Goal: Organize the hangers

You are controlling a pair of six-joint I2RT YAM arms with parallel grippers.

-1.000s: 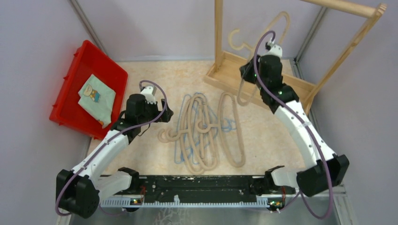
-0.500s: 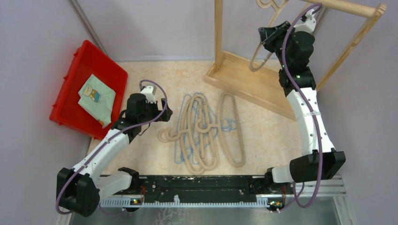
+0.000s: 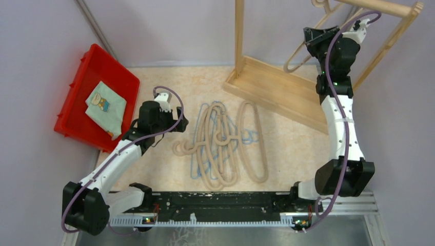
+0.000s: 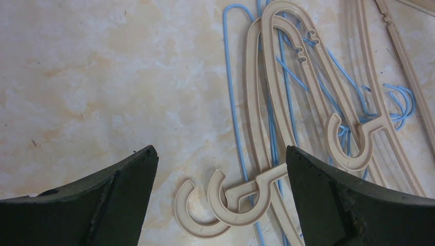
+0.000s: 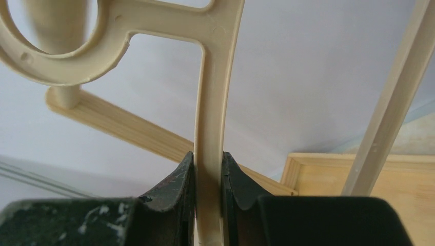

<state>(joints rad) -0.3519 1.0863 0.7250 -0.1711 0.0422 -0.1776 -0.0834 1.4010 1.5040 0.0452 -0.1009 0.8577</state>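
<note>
beige hanger (image 5: 209, 102) stands upright inside the right gripper (image 5: 209, 179), whose jaws we see clenched on its stem; its hook curls above and left of them.

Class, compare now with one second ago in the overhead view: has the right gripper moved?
Yes. The right gripper, shut on a beige hanger, has risen from over the rack's base up and rightward to its top rail.
</note>
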